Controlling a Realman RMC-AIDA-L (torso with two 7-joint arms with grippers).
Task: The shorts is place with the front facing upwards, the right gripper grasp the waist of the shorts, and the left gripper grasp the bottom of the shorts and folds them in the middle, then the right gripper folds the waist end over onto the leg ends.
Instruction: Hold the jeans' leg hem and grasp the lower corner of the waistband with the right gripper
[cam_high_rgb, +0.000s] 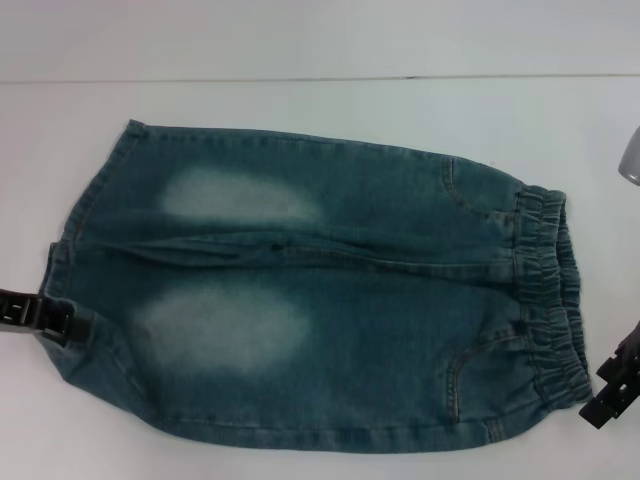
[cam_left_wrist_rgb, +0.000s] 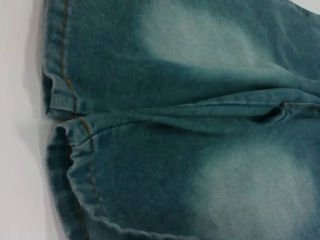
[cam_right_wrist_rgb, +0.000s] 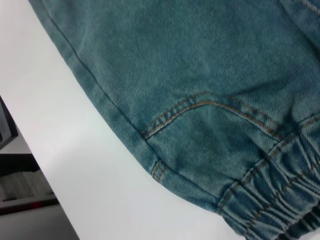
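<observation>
While the shorts lie flat, the left gripper seemingly pinches the leg ends; right gripper fingers unclear.

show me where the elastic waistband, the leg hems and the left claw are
elastic waistband (cam_high_rgb: 548, 290), head view, on the middle of the ruffled band.
leg hems (cam_left_wrist_rgb: 70, 100), left wrist view, on the stitched edge of one hem.
left claw (cam_high_rgb: 60, 322), head view, at its tip by the hem.

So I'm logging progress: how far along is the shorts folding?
Done: the shorts lie flat, front up. In hand: the left gripper sits at the leg ends and the right gripper beside the waist, only the left seemingly gripping. Both folds remain.
</observation>
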